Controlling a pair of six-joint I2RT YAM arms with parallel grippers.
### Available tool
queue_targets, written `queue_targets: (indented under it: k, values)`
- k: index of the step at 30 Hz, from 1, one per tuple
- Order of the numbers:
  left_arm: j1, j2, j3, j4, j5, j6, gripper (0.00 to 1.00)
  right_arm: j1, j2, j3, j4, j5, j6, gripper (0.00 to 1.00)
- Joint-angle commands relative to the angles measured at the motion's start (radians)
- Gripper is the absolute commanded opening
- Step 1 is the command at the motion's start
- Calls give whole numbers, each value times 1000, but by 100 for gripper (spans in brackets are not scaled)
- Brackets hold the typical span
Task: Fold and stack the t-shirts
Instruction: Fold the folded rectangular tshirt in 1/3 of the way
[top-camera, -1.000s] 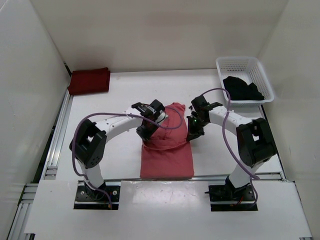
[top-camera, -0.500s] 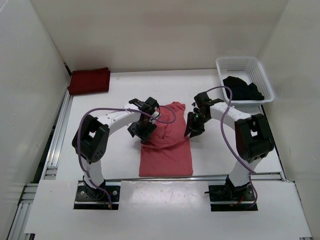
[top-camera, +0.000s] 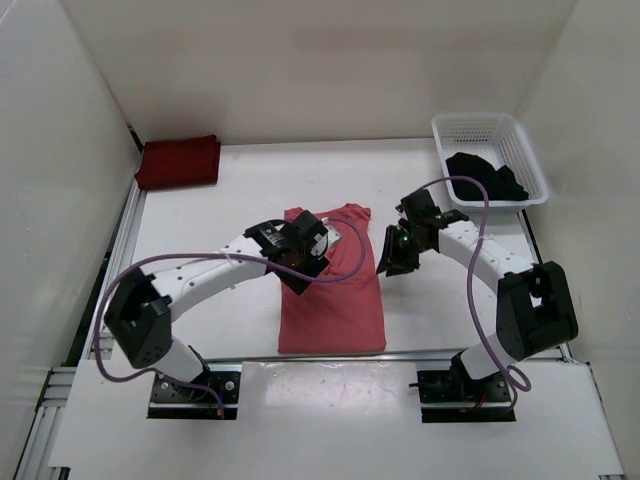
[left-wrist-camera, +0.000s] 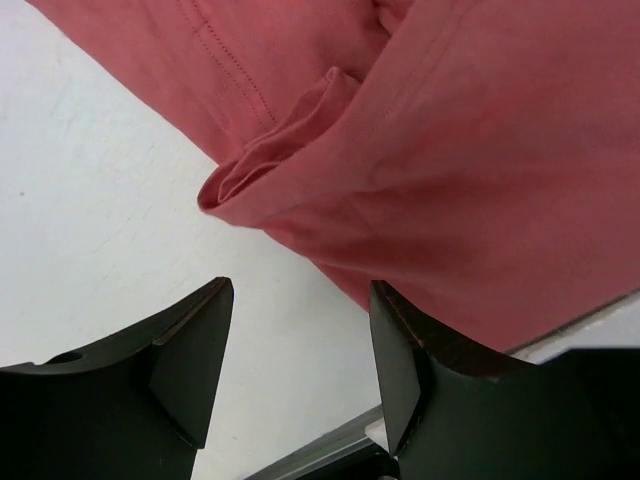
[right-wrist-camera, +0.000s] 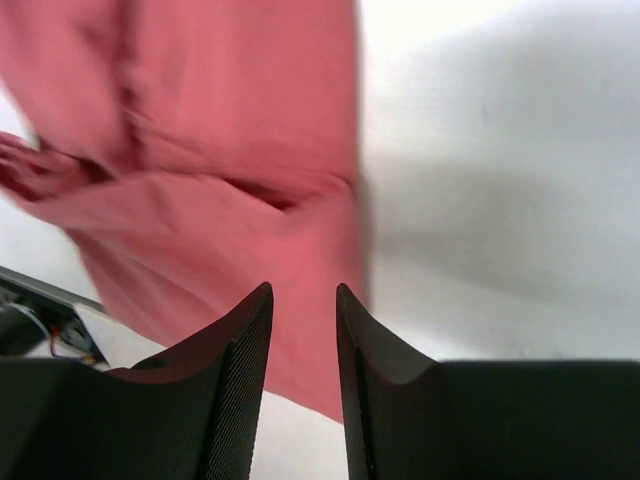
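Now that left gripper (top-camera: 300, 258) and right gripper (top-camera: 392, 256) hang released, no longer clenching the pink shirt (top-camera: 335, 300) mid-frame, this fold seems finished.

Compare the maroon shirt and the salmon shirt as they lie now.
The maroon shirt is a compact folded block; the salmon shirt is a longer strip with rumpled layers at its far end. The maroon shirt sits in the far left corner; the salmon shirt lies in the middle of the table. Both rest on it, outside the basket.
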Motion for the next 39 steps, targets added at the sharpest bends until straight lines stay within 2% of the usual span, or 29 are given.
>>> queue_targets:
  k: [1,3,5,6,9,13,16,18,19,23,27,29,31,32,35,38,39]
  values:
    - [12,65,30,48,-17,-1,68,-3,-65,-72,26,-22,24,36]
    - [12,91,59,48,-17,-1,68,6,-75,-94,60,-8,53,30]
    - [21,150,78,48,-45,-1,68,16,-87,-118,116,-17,77,30]
    - [30,172,78,48,-57,-1,68,25,-67,-119,135,-39,96,32]
    - [54,220,90,48,-97,-1,68,36,-21,-106,146,1,96,46]
    - [63,174,81,39,-97,-1,69,45,33,-59,155,68,55,48]
    - [81,165,81,6,-97,-1,70,54,105,-25,155,35,15,48]
    - [130,174,81,-27,-60,-1,71,54,125,-13,146,35,3,48]
    - [153,174,92,-37,11,-1,71,54,134,-13,146,35,2,48]
    - [268,188,101,-51,155,-1,71,54,154,-4,146,44,-7,48]
    - [302,246,92,-51,234,-1,71,54,178,-4,126,59,-18,48]
    - [313,271,101,-42,267,-1,71,54,198,-4,126,59,-18,41]
    - [327,297,113,-42,309,-1,69,54,208,-4,126,68,-18,34]
    - [339,312,124,-42,325,-1,66,54,208,-4,126,68,-18,26]
    - [350,322,142,-42,382,-1,58,54,208,-4,126,94,-7,12]
    - [359,332,142,-42,393,-1,39,54,197,6,126,94,-7,7]
    - [359,332,142,-42,393,-1,29,54,197,6,126,105,-7,7]
